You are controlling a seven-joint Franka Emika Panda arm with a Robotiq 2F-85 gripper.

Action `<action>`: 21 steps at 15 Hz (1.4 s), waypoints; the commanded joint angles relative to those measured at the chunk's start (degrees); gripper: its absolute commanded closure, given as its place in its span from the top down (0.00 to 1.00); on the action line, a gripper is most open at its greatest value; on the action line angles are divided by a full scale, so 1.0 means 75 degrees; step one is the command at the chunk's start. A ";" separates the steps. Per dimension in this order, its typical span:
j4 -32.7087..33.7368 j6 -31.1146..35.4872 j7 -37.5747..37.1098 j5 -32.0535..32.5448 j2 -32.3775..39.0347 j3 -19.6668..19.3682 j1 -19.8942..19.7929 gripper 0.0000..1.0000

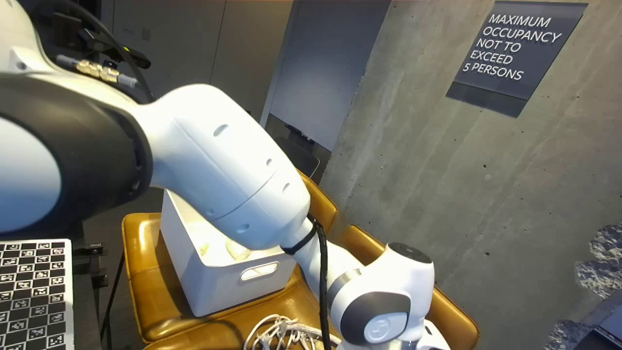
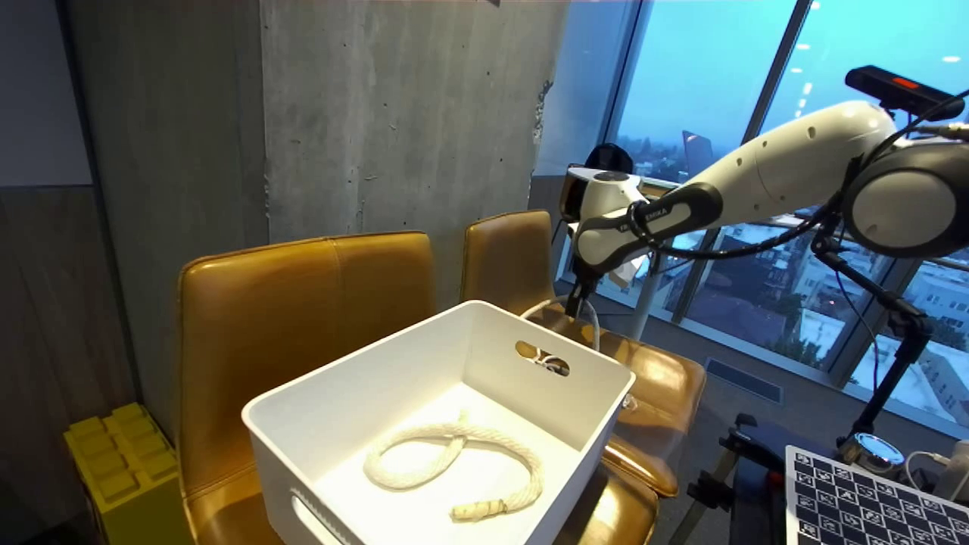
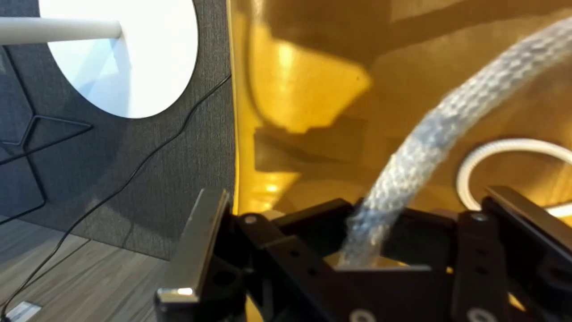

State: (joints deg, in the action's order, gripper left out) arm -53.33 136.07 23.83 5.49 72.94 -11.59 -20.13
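A broad grey wall of bare concrete (image 1: 437,184) stands at three o'clock in an exterior view. Next in size, a white-and-black jointed robot arm (image 2: 787,163) enters between two and three o'clock in an exterior view and slopes down toward the middle. Of two tan, leather-look chairs, the nearer chair (image 2: 310,303) has its backrest at nine o'clock, and the farther chair (image 2: 507,261) stands at about two o'clock from it. A white rectangular plastic bin (image 2: 363,401) with slotted handles rests at six o'clock, while a studded yellow box (image 2: 113,469) stands at eight. A flat, white-edged checkered board (image 2: 878,492) lies at four o'clock. A dark slate rectangular sign (image 1: 515,48) with white capitals is on the wall at two o'clock. The black metal two-finger gripper (image 3: 371,223) hangs over the farther chair, toward the bin's one o'clock; its jaws are together, pinching a white braided rope (image 3: 424,138), which runs up toward two o'clock in the wrist view, slightly blurred. A cream twisted-fibre rope (image 2: 530,481) lies loosely curled inside the bin. A round white cord loop (image 3: 514,145) shows at three o'clock in the wrist view; whether it belongs to the pinched rope I cannot tell. A thin black cable (image 3: 147,162) trails at nine o'clock.
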 commanded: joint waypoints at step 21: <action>-0.6298 -0.0468 -0.0618 0.0489 -0.8529 0.1397 0.2521 0.00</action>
State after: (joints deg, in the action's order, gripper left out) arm -92.16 135.56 17.12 11.45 19.01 -4.12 -0.94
